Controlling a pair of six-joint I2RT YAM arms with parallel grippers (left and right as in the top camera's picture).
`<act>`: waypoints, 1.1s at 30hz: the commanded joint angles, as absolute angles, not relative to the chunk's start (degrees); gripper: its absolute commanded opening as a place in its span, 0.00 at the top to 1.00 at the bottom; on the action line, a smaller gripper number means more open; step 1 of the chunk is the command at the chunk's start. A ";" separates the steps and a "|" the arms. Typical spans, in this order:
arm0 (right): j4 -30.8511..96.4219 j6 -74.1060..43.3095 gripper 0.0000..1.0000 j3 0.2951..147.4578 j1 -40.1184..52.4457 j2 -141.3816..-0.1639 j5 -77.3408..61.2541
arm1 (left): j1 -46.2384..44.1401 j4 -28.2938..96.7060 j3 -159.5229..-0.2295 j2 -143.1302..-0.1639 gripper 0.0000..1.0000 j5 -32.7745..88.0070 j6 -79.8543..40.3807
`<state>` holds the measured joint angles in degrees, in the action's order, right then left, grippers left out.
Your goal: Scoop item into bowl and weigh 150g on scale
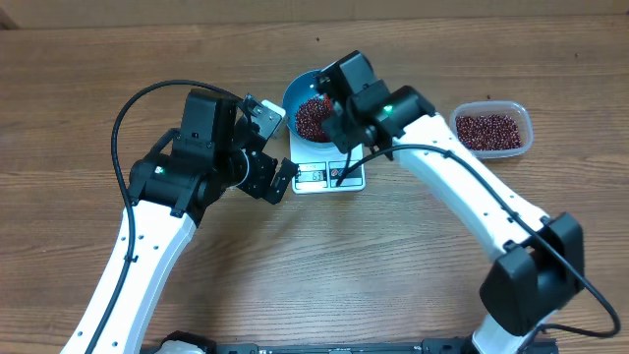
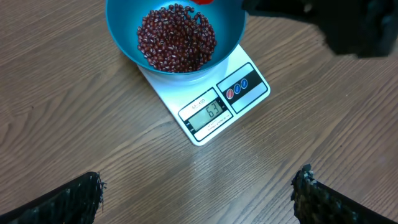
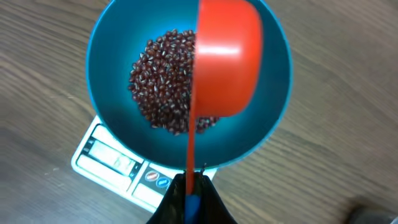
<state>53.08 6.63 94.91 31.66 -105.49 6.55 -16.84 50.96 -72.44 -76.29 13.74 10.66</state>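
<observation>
My right claw (image 3: 189, 198) is pressed together on the thin handle of a red scoop (image 3: 227, 62), which hangs tipped on its side over the blue bowl (image 3: 102, 81). The beans (image 3: 161, 81) lie heaped in the bowl's bottom. The bowl stands on the white scale (image 2: 208, 113), midway along the worktop's (image 1: 98, 59) far edge. My left claw (image 2: 199, 193) hovers spread wide, just short of the scale. More beans fill a clear tub (image 1: 527, 138) toward the far right corner.

One blue bowl (image 2: 121, 28), one white scale (image 2: 168, 93), one red scoop (image 3: 227, 62), one clear tub (image 1: 527, 123). Two bean heaps (image 2: 177, 37), two robot arms (image 1: 462, 187).
</observation>
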 commanded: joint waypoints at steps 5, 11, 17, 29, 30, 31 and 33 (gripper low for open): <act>59.48 5.61 0.96 96.90 20.69 -93.03 -5.76 | -16.62 50.74 -72.47 -76.62 0.00 14.00 10.04; 68.60 6.17 0.96 96.88 7.35 -87.88 -7.99 | -16.62 50.74 -72.47 -76.62 0.00 13.98 10.04; 74.28 9.58 0.96 96.62 -3.49 -89.12 -7.14 | -16.64 50.74 -72.47 -76.62 0.01 14.00 10.04; 72.47 11.09 0.96 93.25 -8.75 -96.92 -4.58 | -16.64 50.74 -72.47 -76.62 0.00 14.00 10.04; 72.53 11.07 0.96 93.25 -8.75 -97.86 -4.10 | -16.62 50.74 -72.47 -76.62 0.00 14.00 10.04; 72.69 11.05 0.96 93.25 -8.75 -98.98 -3.57 | -16.62 50.74 -72.47 -76.62 0.00 14.00 10.04; 72.95 11.05 0.96 93.25 -8.75 -100.82 -2.39 | -16.64 50.74 -72.47 -76.62 0.01 14.00 10.04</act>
